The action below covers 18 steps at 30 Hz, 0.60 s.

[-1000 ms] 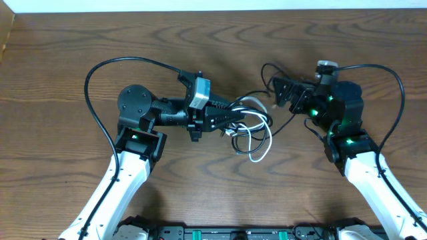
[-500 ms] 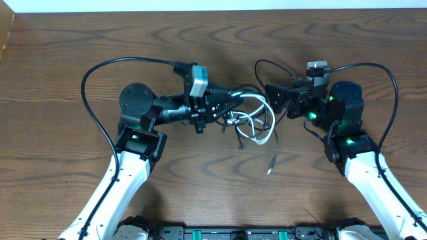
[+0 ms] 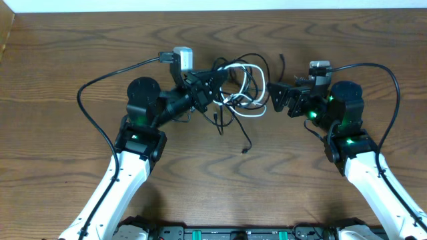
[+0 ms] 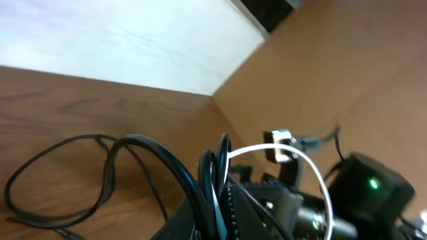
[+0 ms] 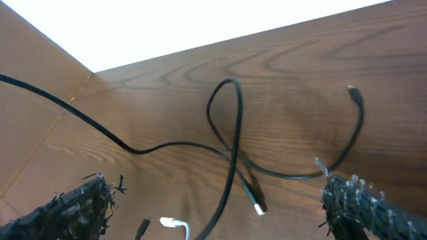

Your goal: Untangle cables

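The cables (image 3: 235, 90) form a tangled bunch of thin black cords and one white cord (image 3: 248, 100) between the two arms. My left gripper (image 3: 213, 80) is shut on several black cords (image 4: 215, 180) at the bunch's left side, and the white cord (image 4: 312, 175) arcs past its tip. A loose black tail (image 3: 239, 137) trails toward the front of the table. My right gripper (image 3: 272, 97) stands open just right of the bunch, holding nothing. In the right wrist view the open gripper (image 5: 220, 217) faces a black loop (image 5: 232, 127), a black plug (image 5: 253, 199) and a white plug (image 5: 171, 223).
The brown wooden table (image 3: 60, 60) has a pale wall behind its back edge (image 5: 200, 27). Thick black arm wires (image 3: 393, 80) arc beside the left arm (image 3: 90, 113) and over the right arm.
My left gripper has swung toward the back of the table, pulling the bunch of cables away from the front. The right gripper stays open and has shifted only slightly.
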Available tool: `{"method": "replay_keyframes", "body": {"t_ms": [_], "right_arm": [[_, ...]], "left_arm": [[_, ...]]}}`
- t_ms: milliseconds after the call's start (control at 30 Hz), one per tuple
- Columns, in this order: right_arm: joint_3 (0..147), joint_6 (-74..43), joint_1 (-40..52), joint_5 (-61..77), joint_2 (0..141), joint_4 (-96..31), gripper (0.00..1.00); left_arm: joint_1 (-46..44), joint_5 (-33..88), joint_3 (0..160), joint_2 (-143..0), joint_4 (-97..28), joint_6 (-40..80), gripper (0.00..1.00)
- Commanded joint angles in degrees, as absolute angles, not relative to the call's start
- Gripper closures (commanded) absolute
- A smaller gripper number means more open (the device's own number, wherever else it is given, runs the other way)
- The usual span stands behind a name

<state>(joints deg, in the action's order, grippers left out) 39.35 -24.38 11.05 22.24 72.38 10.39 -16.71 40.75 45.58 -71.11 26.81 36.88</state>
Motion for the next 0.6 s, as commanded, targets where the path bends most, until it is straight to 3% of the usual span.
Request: {"method": "replay_keyframes", "body": {"t_ms": [0,567], "right_arm": [[39.7,-26.9,10.8,20.4,72.4,10.5,0.01],[39.7,-30.1,10.8,25.1,72.4,14.3,0.01]], "left_arm": [[-16.7,35.2,46.3,-70.4,26.2,41.0,0.92],[-16.7,32.7,46.3,-70.4,25.1,41.1,0.92]]}}
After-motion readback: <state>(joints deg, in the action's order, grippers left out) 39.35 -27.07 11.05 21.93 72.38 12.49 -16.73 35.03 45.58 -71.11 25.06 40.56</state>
